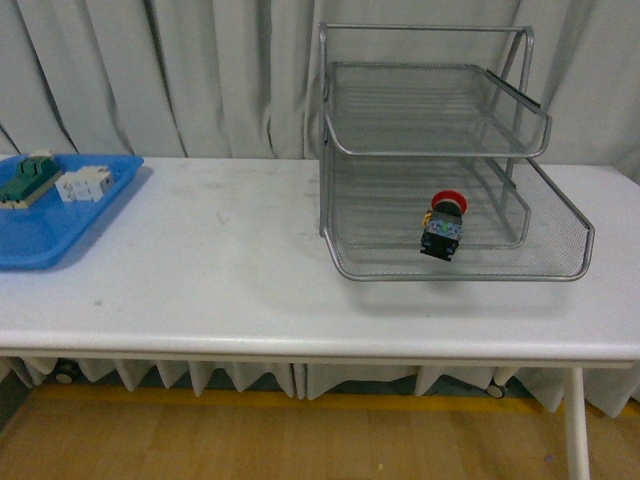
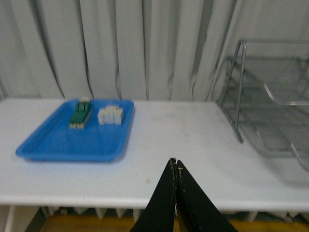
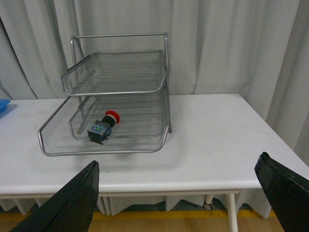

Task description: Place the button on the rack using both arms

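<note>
The button (image 1: 443, 225) lies on its side in the pulled-out bottom shelf of the silver wire rack (image 1: 556, 277), red cap towards the back; the right wrist view also shows the button (image 3: 103, 126) inside the rack (image 3: 116, 90). Neither arm appears in the front view. My left gripper (image 2: 175, 162) is shut with nothing in it, held back over the table's front edge, far from the rack (image 2: 270, 96). My right gripper (image 3: 178, 176) is wide open and empty, back from the table edge, facing the rack.
A flat blue tray (image 1: 40, 240) at the table's left end holds a green-and-cream switch block (image 1: 26, 180) and a white blocky part (image 1: 82, 185). White table (image 1: 220, 270) with curtain behind; bare tabletop between tray and rack.
</note>
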